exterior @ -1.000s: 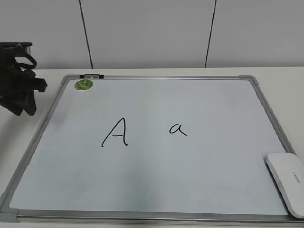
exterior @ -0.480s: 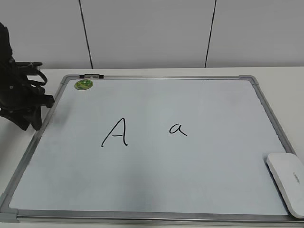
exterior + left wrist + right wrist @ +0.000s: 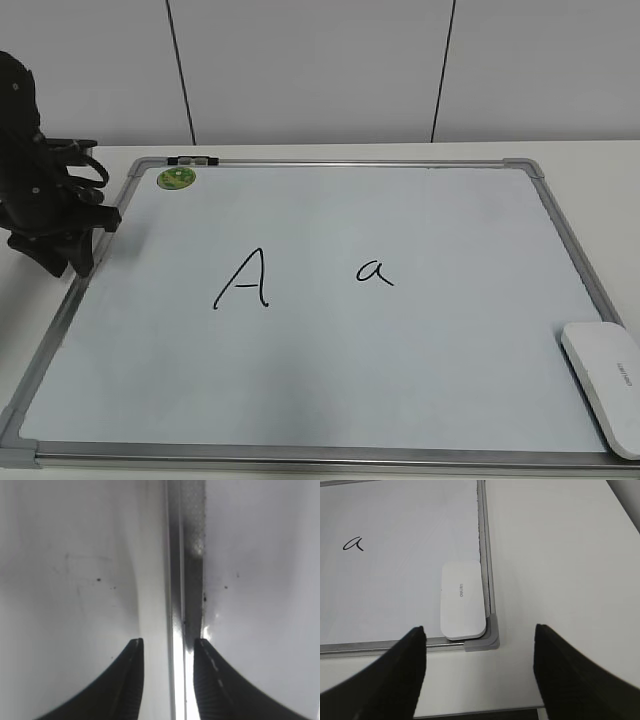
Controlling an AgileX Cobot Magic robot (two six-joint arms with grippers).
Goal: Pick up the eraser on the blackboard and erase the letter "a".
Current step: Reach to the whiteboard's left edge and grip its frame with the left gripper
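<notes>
The white eraser lies flat in the near right corner of the blackboard. It also shows in the right wrist view. The small letter "a" is written near the board's middle and shows again in the right wrist view. My right gripper is open wide and empty, above the table just in front of that corner. It is out of the exterior view. My left gripper hangs over the board's left edge. Its jaws are open, one on each side of the metal frame.
A larger capital "A" is written left of the small letter. A round green magnet sits at the board's far left corner, next to a black-and-silver clip. A white wall stands behind the table.
My left arm has moved down over the board's left frame. The eraser and the letters have not moved.
</notes>
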